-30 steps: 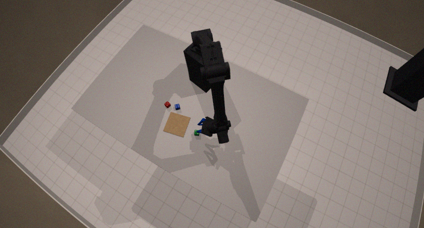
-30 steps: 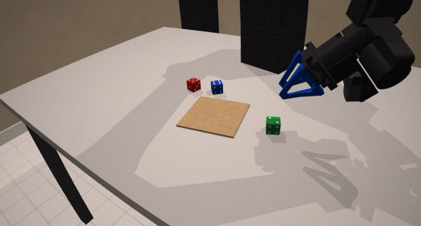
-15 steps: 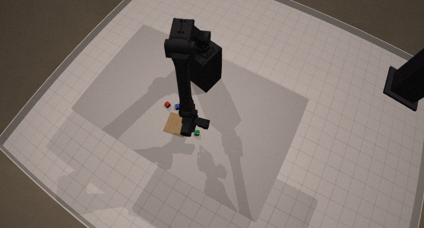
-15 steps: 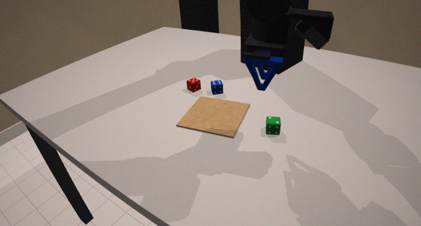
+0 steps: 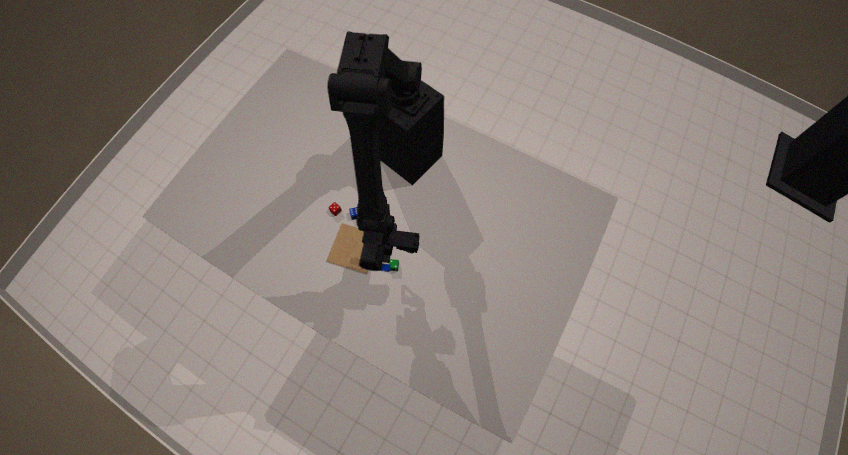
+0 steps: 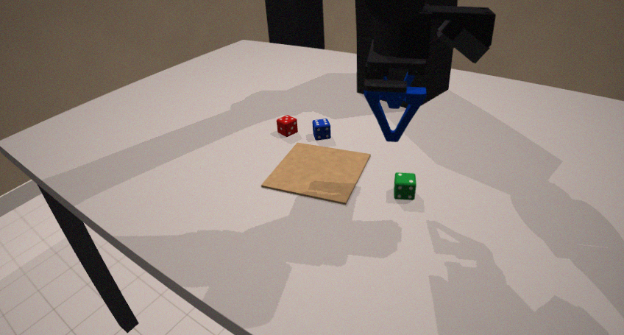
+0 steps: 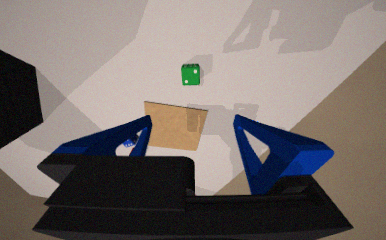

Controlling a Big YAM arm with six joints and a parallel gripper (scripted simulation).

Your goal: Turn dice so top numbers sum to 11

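The tan mat (image 5: 345,247) (image 6: 315,163) (image 7: 167,129) lies flat on the table. The green die (image 5: 394,265) (image 6: 405,186) (image 7: 190,75) stands on the table beside the mat, two on top. The red die (image 5: 335,208) (image 6: 287,126) stands off the mat on its far side in the exterior view, five on top. The blue die (image 5: 353,212) (image 6: 321,129) (image 7: 129,143) stands beside it, also off the mat, six on top. My gripper (image 6: 392,137) (image 7: 192,119) is wide open and empty, raised above the table. In the top view the arm hides most of it and part of the mat.
The arm's black base block (image 5: 410,138) (image 6: 407,38) stands behind the dice and mat in the exterior view. The table's edge (image 6: 144,268) runs along the left of that view. Arm shadows cross the table and part of the mat.
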